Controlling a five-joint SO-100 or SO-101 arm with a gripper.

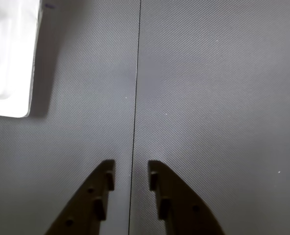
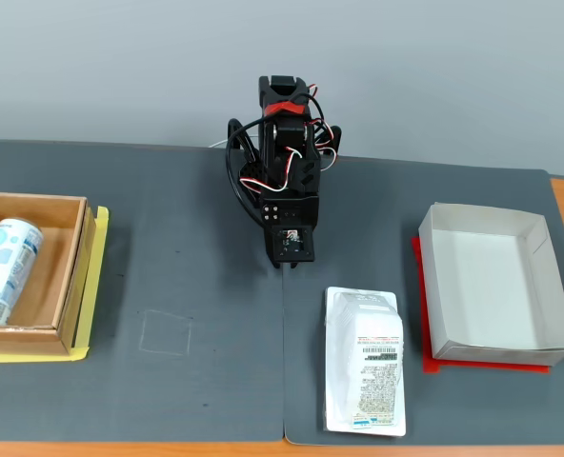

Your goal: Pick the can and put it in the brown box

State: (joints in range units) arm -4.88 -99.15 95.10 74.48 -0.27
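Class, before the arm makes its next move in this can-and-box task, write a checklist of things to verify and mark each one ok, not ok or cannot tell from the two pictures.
1. The can is inside the brown box, lying on its side: ok.
2. The gripper holds nothing; the wrist view shows only bare mat between its fingers: ok.
3. The jaws stand apart: ok.
4. The arm is clear of the brown box, folded at the middle back of the mat: ok.
5. The white package and the white-grey tray are untouched, apart from the arm: ok.
6. The can's far end is intact: cannot tell, the box wall hides part of it.
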